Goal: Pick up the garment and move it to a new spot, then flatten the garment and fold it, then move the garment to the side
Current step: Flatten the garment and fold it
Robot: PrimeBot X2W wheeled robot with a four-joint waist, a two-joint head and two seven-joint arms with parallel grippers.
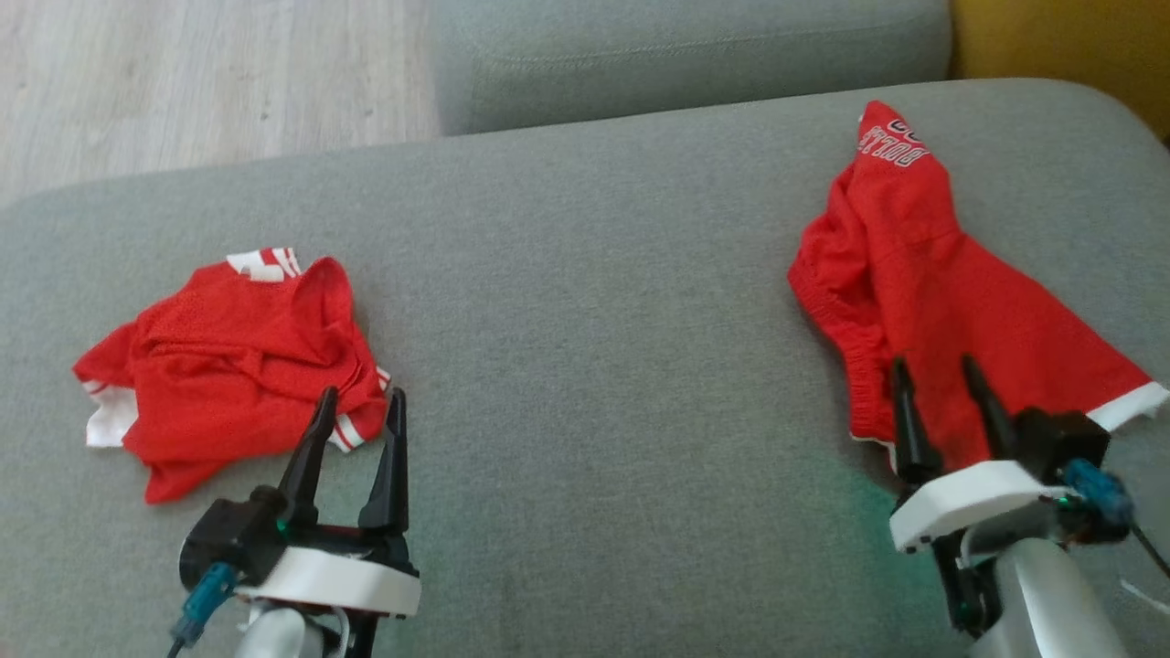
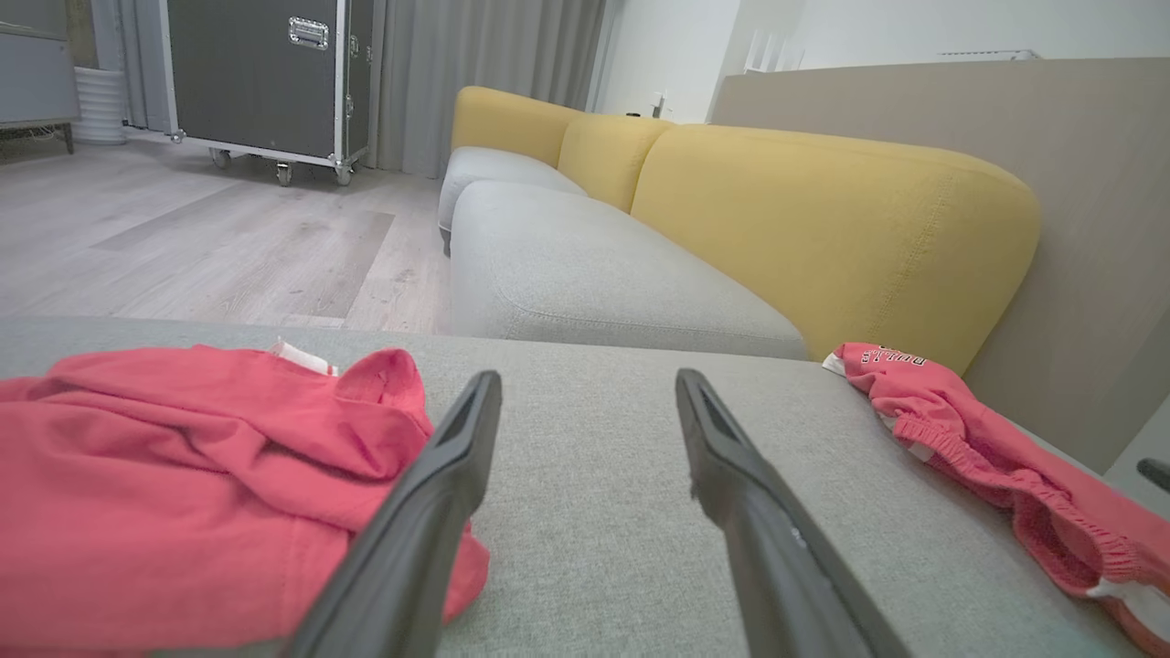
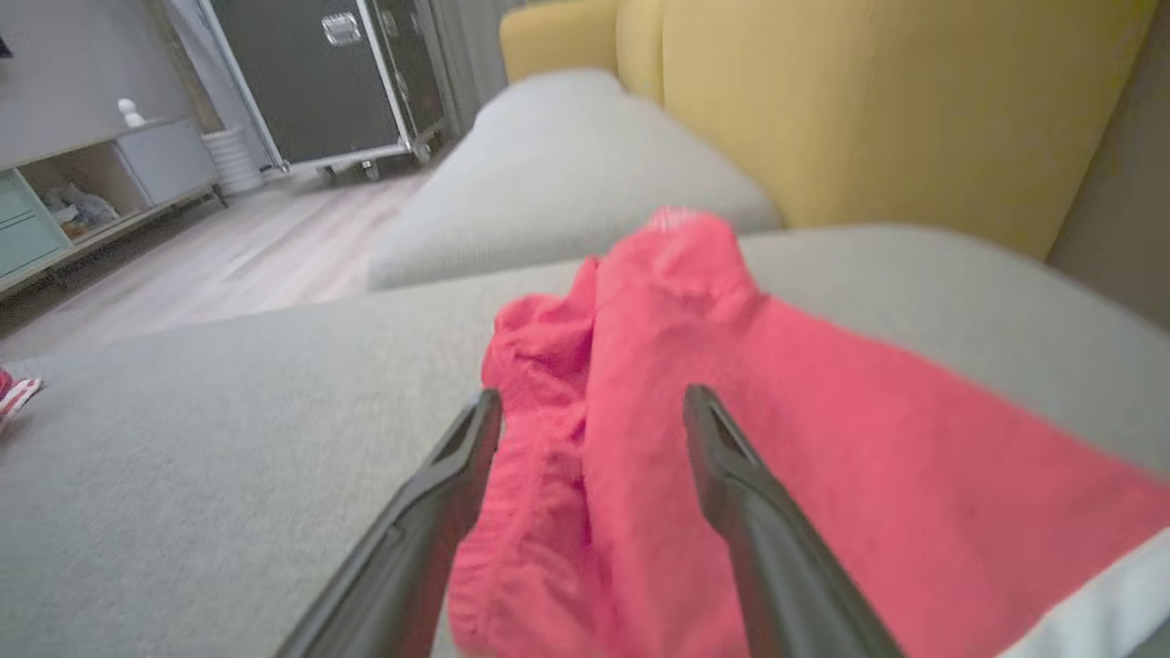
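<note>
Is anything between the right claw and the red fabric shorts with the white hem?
Nothing visible. The open right claw sits right at the red fabric shorts, over the cloth. The crumpled red mesh jersey lies apart on the grey sofa cushion, by the left claw.

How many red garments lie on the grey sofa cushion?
2: a crumpled red garment with striped trim at the left; a red lettered garment at the right. None seems hidden.

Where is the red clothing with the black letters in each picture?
Head view: the lettered red garment lies at the right.
Left wrist view: it runs along the lower right.
Right wrist view: it sits in the centre, close up.
Shared landmark: the yellow sofa back behind it.
</note>
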